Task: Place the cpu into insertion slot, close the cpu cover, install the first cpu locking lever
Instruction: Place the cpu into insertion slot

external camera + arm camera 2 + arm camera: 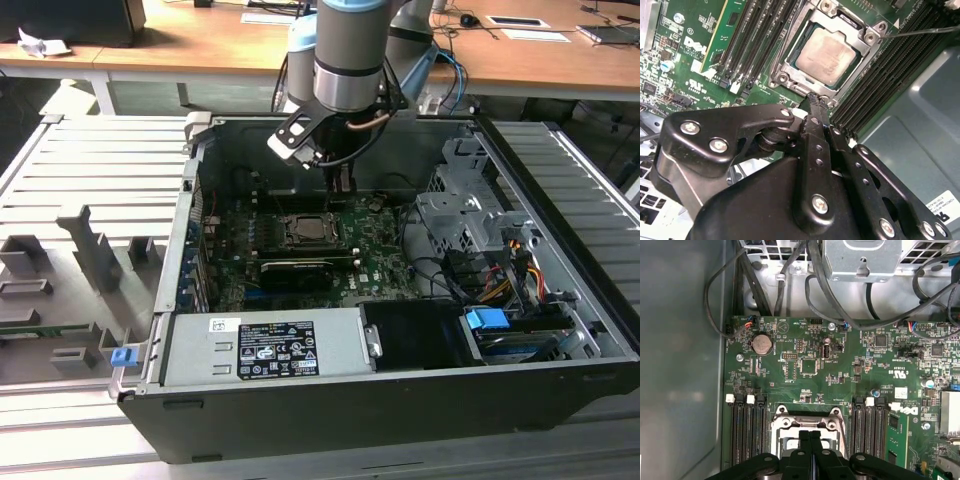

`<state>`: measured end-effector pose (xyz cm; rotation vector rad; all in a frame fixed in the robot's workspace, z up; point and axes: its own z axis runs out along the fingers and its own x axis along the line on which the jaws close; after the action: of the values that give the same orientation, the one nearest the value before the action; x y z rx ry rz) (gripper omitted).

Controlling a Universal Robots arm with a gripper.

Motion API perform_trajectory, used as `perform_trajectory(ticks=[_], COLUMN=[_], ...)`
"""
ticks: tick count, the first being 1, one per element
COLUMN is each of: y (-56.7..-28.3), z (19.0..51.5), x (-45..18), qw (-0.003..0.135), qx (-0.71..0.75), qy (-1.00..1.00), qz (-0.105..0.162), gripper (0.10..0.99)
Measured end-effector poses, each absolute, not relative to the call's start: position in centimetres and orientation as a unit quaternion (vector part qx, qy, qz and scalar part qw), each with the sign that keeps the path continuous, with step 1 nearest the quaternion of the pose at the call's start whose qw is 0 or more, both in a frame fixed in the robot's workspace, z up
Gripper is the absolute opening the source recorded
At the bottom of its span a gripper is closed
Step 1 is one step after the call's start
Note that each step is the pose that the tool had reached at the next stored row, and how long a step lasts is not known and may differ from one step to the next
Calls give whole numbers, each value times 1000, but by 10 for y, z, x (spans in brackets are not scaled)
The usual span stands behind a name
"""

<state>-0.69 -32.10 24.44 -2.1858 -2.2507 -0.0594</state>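
Memory slots point(747, 45) flank the seated cpu point(827, 54), near the pinched-together claw point(813, 98).

The motherboard point(840, 365) is green with fine white print. On it, the cpu point(827, 55) has a dull silver-tan top, framed by the grey-metal cover point(788, 62). Black memory slots point(747, 435) with white latches flank the cpu. The gripper point(813, 100) near the cpu is glossy black. The case point(400, 410) around the motherboard is black.

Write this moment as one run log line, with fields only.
chip: seated in socket | cover: down around chip | pincer: shut, nothing held, close by socket edge
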Motion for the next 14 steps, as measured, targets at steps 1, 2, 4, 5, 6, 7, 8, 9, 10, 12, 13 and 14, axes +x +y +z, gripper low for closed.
perform_trajectory(ticks=[1,2,4,5,6,7,8,9,10,12,13,14], y=[-321,-321,-321,-321,-321,-321,-321,-321,-321,-321,-321,-321], z=[244,244,244,244,244,243,243,242,242,240,238,236], x=[-8,-8,-9,-10,-11,-12,-12,-13,-16,-19,-20,-21], qw=[2,2,2,2,2,2,2,2,2,2,2,2], qx=[-697,-697,-697,-697,-697,-697,-697,-697,-697,-697,-697,-697], qy=[-717,-717,-717,-717,-717,-717,-717,-717,-717,-717,-717,-717], qz=[-19,-19,-19,-19,-19,-19,-19,-19,-19,-19,-19,-19], gripper=[106,106,106,106,106,106,106,106,106,106,106,106])
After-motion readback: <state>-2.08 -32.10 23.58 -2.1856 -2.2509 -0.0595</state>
